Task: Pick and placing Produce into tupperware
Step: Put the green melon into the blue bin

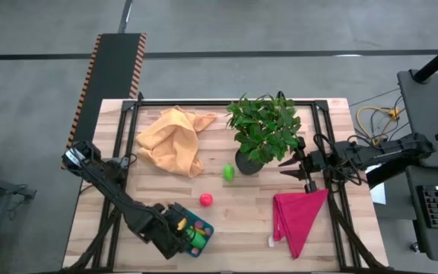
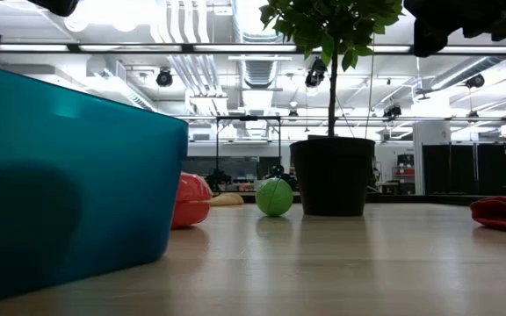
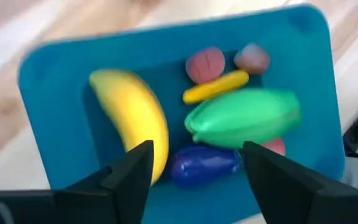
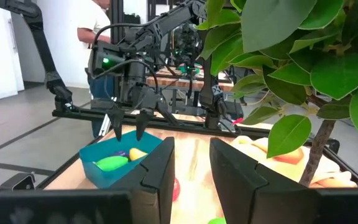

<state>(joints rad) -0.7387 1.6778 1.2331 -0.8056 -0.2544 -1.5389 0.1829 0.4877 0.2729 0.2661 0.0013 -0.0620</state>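
Left gripper open-fingered above tupperware

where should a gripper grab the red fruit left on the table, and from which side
Probably straight down from above, fingers closing across the widest middle of the red fruit. It is small and round, resting on bare table, with open wood all around, the green ball apart from it. The left gripper, open over the tub, is nearest.

bright overhead lighting, blurry wrist view
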